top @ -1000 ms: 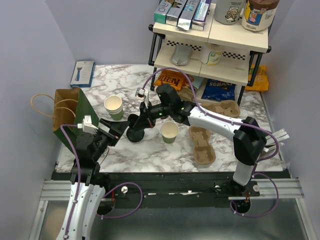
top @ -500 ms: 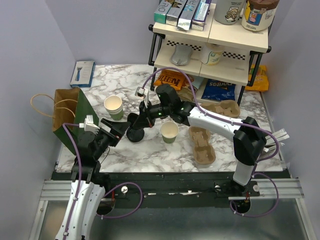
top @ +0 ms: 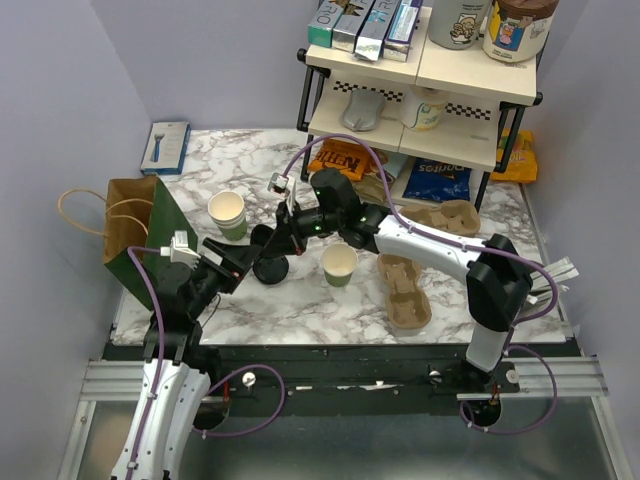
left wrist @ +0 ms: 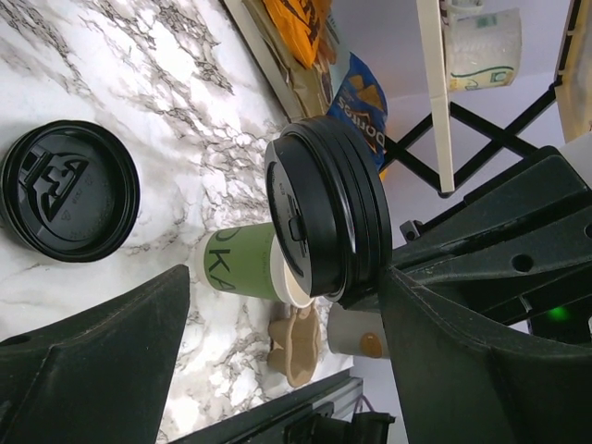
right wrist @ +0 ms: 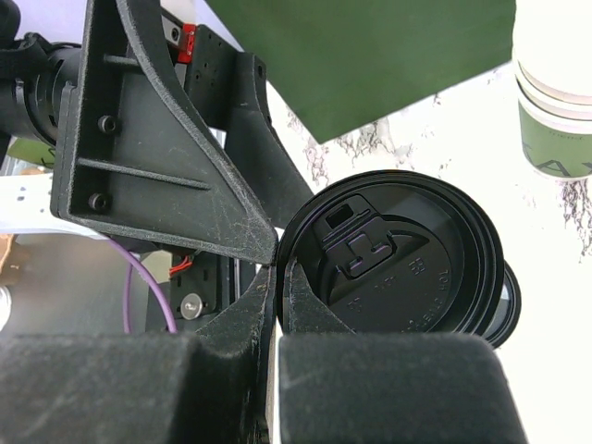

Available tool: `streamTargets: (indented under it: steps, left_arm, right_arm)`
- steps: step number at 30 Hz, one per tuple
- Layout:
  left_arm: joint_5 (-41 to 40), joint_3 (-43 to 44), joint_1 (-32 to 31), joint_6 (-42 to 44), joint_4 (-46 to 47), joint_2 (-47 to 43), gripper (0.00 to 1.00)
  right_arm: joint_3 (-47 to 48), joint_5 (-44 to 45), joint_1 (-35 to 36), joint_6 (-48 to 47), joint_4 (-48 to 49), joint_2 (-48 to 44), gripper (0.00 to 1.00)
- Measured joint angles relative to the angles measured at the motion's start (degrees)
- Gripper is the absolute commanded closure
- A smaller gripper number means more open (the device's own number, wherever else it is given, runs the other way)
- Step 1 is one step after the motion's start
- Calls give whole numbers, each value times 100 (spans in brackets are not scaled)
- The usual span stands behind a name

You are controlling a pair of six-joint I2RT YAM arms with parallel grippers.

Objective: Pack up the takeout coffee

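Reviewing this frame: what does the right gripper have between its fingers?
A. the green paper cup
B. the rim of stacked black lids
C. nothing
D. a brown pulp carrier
B: the right gripper is pinched shut on the rim of the black lids, while the green cup stands apart, ungripped.

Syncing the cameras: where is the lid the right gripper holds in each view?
Top: held lid, left of centre, just above the loose lid.
Left wrist: held lid at centre, before a cup.
Right wrist: held lid centre-right, loose lid peeking behind.
Landmark: the loose lid, far left in left wrist.
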Motion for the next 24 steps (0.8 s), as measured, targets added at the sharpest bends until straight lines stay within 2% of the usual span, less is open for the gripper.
streamTargets:
  steps: [10, 13, 16, 20, 24]
  left_arm:
    - [68, -94, -9, -118, 170, 0, 21]
    - [157, -94, -11, -144, 173, 35, 27]
    - [289, -92, -13, -170, 208, 111, 34]
    - [387, -52, -46, -160, 146, 214, 55]
    - [442, 17, -50, -170, 118, 199, 69]
  right_arm:
    - [-107, 22, 33, -186, 15, -87, 99]
    - [-212, 46, 92, -448, 24, -186, 99]
    - [-361, 63, 109, -575, 96, -260, 99]
    - [-533, 94, 122, -601, 184, -299, 99]
    - [-564, 249, 190, -527, 186, -299, 99]
